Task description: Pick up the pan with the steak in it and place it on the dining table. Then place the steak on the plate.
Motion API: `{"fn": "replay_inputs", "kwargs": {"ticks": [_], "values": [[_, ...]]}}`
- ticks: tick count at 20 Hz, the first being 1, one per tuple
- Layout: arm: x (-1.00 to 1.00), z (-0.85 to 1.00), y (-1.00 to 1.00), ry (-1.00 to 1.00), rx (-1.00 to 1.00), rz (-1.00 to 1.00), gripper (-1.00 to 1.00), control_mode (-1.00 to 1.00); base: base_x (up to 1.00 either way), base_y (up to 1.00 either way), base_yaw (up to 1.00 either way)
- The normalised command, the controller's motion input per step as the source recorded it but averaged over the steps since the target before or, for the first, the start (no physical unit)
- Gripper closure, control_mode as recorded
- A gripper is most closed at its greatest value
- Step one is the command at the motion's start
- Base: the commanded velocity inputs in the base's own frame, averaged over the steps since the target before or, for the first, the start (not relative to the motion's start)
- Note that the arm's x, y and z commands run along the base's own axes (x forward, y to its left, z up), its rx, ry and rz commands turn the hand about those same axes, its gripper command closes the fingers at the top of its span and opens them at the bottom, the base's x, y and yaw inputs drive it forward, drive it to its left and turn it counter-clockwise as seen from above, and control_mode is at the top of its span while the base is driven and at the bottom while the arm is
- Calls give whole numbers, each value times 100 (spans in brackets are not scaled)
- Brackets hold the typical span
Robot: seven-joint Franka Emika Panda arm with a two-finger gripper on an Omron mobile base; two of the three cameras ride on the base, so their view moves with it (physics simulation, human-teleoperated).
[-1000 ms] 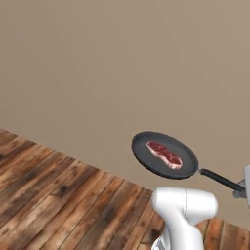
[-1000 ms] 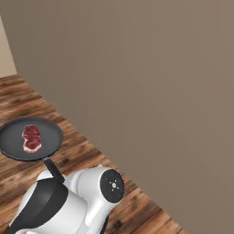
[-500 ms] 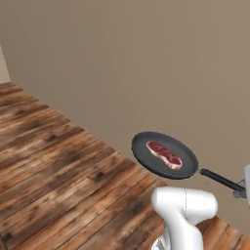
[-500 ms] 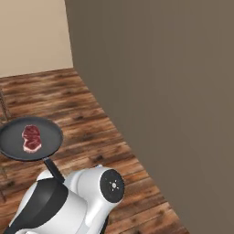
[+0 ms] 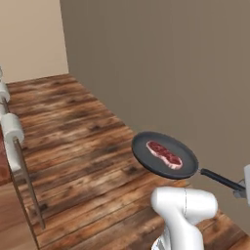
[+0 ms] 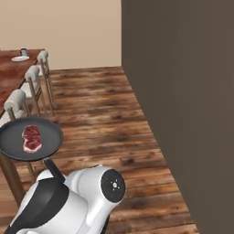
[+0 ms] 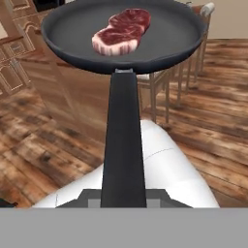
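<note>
You are carrying the round, shallow, dark grey-black frying pan (image 5: 165, 156) by its long thin black handle, level and up in the air above the plank floor (image 5: 83, 146). In the hand view the handle runs straight up from the bottom edge to the pan's rim, and the two-finger gripper (image 7: 123, 196) is clamped tight on its near end; the fingertips themselves are hidden under the handle. The small flat slab of raw red steak (image 5: 164, 154) with its whitish fat edge lies inside the pan, a little off centre. In the right base view the long reddish-brown wooden dining table (image 6: 11, 75) stretches along the left, with light-cushioned wooden chairs (image 6: 36, 75) along its near side. The small round white plate (image 6: 20, 58) sits at the table's far end, just beside a small dark cup (image 6: 23, 52), well apart from the pan.
</note>
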Motion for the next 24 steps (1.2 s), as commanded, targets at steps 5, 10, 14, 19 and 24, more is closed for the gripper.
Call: {"fn": "replay_inputs", "kwargs": {"ticks": [5,10,14,19,24], "values": [[0,0,0,0,0,0,100,100,0,0,11],[0,0,0,0,0,0,100,100,27,-55,0],[0,0,0,0,0,0,100,100,35,-96,0],[0,0,0,0,0,0,100,100,19,-48,0],[0,0,0,0,0,0,100,100,19,0,0]]}}
